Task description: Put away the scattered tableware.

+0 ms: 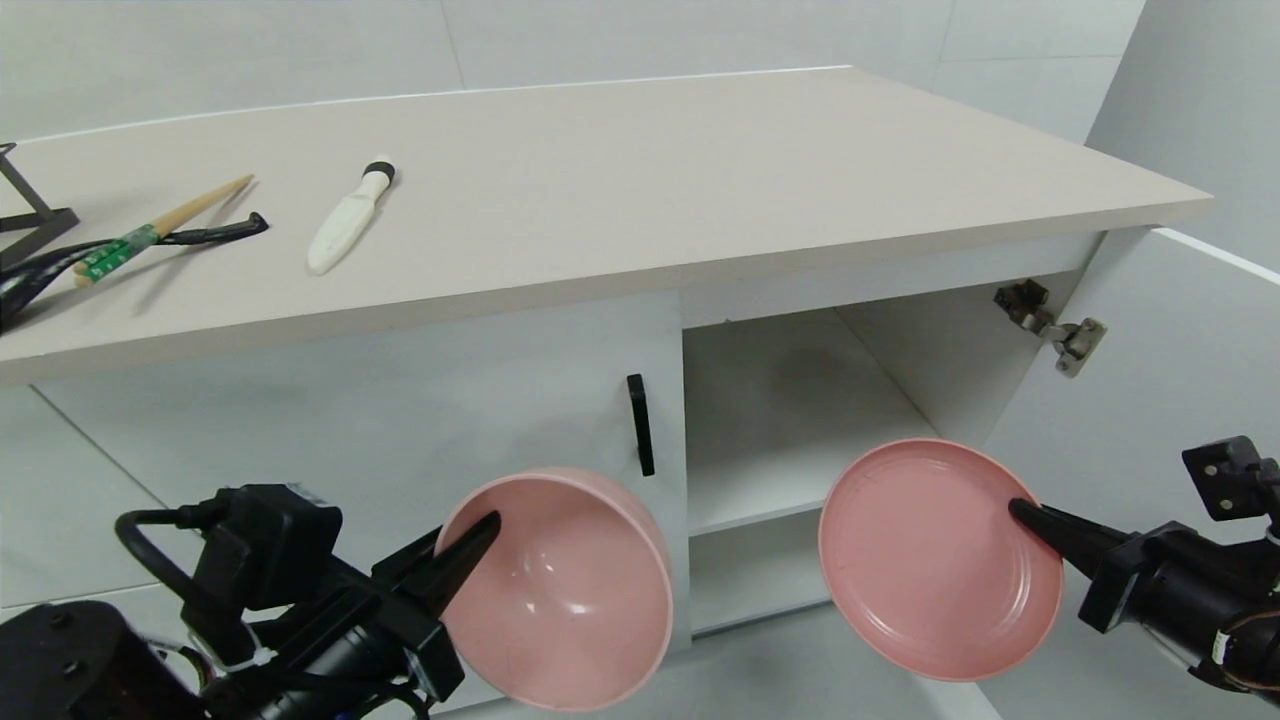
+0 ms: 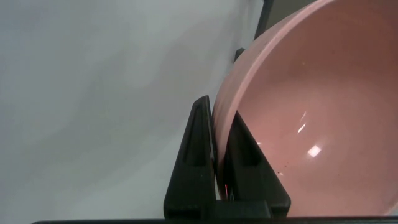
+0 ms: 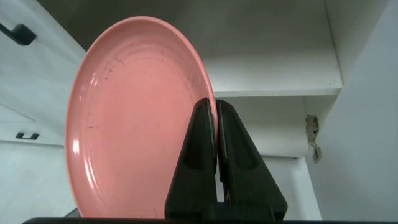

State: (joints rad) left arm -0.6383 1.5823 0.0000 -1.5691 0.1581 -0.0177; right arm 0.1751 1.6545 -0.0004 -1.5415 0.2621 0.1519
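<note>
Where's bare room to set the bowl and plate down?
Cabinet shelf behind the plate: bare, between closed door and open door. Countertop right of the white knife: bare. The bowl faces the closed door. Crowded: countertop's left end, with chopsticks, cable, stand.

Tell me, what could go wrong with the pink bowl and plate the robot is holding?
1. The left gripper pinches only the rim of the bowl, and the right gripper only the rim of the plate, both held on edge; either could slip and fall.
2. The bowl hangs before the closed door, so it might bump the handle on the way to the open shelf.
</note>
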